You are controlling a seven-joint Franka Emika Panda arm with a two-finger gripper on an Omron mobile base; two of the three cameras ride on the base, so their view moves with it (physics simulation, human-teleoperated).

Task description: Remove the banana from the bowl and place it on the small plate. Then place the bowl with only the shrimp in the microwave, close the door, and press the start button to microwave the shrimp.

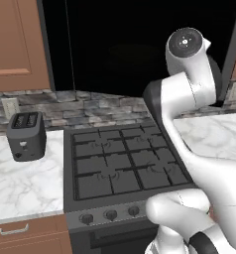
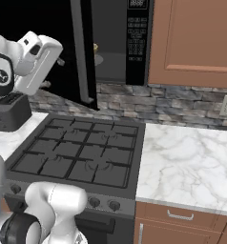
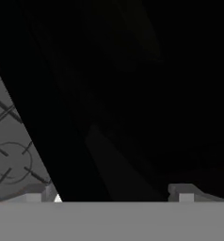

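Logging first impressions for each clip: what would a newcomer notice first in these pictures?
Probably the white robot arm reaching up over the black stove toward the open microwave. Next, the microwave's black door, swung out beside the arm in the right base view. A dark toaster sits on the marble counter left of the stove.

The microwave (image 2: 118,43) is black with a dark grey cavity, and its door (image 1: 140,44) is plain black with a grey bar handle (image 2: 79,52). The toaster (image 1: 26,135) is dark charcoal. The stove (image 1: 122,161) is dark grey with black grates. The countertop (image 2: 191,162) is white marble with grey veins, the backsplash (image 1: 85,106) mottled grey stone, the cabinets (image 2: 196,40) reddish brown.
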